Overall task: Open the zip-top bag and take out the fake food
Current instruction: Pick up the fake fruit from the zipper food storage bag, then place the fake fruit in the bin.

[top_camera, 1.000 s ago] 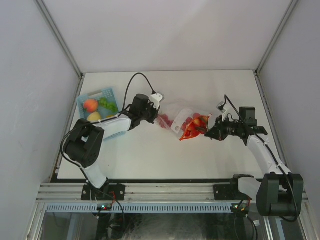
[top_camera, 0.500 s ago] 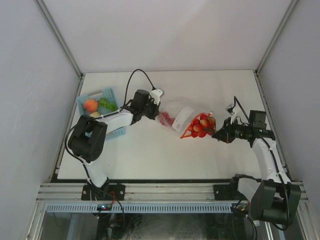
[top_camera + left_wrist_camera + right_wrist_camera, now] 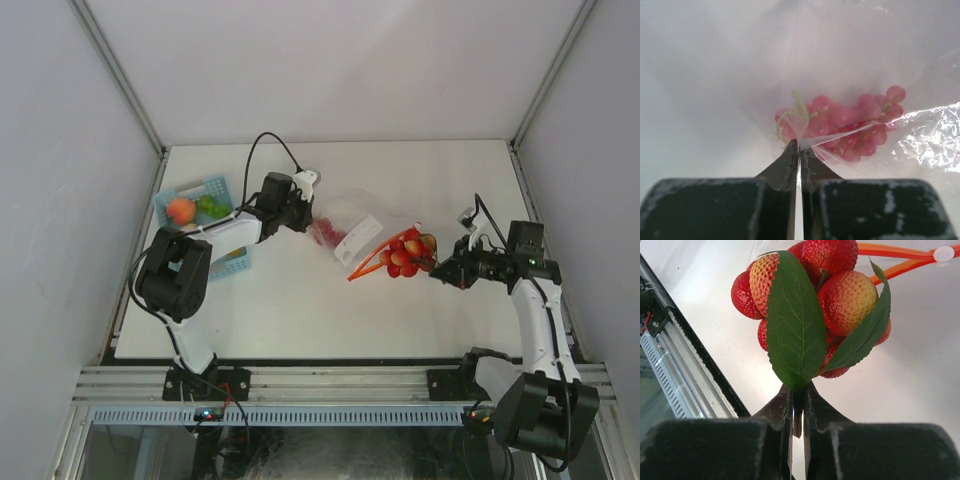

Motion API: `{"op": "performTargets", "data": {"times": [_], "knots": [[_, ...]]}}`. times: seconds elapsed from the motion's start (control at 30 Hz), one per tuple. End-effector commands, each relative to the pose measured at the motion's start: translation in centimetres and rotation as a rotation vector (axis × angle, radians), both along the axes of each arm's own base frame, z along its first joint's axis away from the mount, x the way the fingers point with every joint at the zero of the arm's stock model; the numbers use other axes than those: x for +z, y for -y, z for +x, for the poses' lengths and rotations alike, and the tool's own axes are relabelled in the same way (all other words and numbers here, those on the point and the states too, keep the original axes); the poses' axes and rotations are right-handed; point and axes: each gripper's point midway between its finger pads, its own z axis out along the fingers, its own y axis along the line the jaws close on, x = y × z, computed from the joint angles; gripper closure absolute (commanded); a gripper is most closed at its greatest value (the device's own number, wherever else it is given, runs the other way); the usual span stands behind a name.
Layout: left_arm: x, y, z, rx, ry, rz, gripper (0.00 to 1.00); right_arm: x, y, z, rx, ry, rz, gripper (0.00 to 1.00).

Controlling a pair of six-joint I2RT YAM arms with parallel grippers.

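Observation:
The clear zip-top bag [image 3: 350, 222] lies mid-table, its orange zip strip [image 3: 366, 260] at the open right end. My left gripper [image 3: 300, 214] is shut on a fold of the bag's plastic [image 3: 812, 142] at its left end. The left wrist view shows my left gripper [image 3: 799, 146] just in front of a bunch of red grapes [image 3: 845, 125] inside the bag. My right gripper [image 3: 441, 268] is shut on the leafy stem of a bunch of fake strawberries [image 3: 405, 252]. This bunch [image 3: 830, 290] hangs off my right gripper [image 3: 797, 390], just outside the zip strip [image 3: 900, 260].
A light-blue slotted basket [image 3: 195, 187] stands at the left edge, holding an orange-red fruit [image 3: 181, 210] and a green piece [image 3: 213, 207]. My left arm reaches across its near side. The table's front edge and metal rail [image 3: 685, 365] show at the left side of the right wrist view.
My right gripper has drawn the strawberry bunch to the right, out past the bag's zip strip. The left gripper has shifted slightly toward the table's far side, keeping hold of the bag.

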Motion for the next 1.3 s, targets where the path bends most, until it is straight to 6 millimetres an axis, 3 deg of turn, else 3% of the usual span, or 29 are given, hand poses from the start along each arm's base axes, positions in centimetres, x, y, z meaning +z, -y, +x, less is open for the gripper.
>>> {"op": "performTargets", "data": {"times": [0.0, 0.1, 0.3, 0.47, 0.7, 0.9, 1.1, 1.27], "knots": [[2.6, 1.0, 1.5, 0.007, 0.049, -0.049, 0.88, 3.0, 0.0, 0.7, 0.037, 0.122, -0.008, 1.0], [3.7, 0.9, 1.4, 0.021, 0.065, -0.062, 0.74, 3.7, -0.1, 0.8, 0.041, 0.14, -0.008, 1.0], [7.5, -0.1, 1.1, 0.102, 0.142, -0.132, 0.41, 5.9, -0.7, 0.6, 0.069, 0.177, 0.032, 1.0], [10.1, -0.6, 0.4, 0.148, 0.178, -0.207, 0.28, 7.8, -1.1, 0.6, 0.085, 0.21, 0.062, 1.0], [13.5, -1.7, -1.0, 0.188, 0.169, -0.338, 0.25, 10.6, -1.8, 1.4, 0.097, 0.274, 0.104, 1.0], [17.6, -2.7, -3.4, 0.179, 0.219, -0.453, 0.25, 12.9, -3.3, 1.6, 0.15, 0.353, 0.14, 1.0], [20.5, -4.1, -6.6, 0.214, 0.191, -0.624, 0.25, 15.3, -5.5, 2.4, 0.2, 0.414, 0.183, 1.0], [24.1, -4.8, -10.4, 0.234, 0.195, -0.876, 0.25, 17.0, -7.8, 3.8, 0.179, 0.357, 0.27, 1.0]]}}
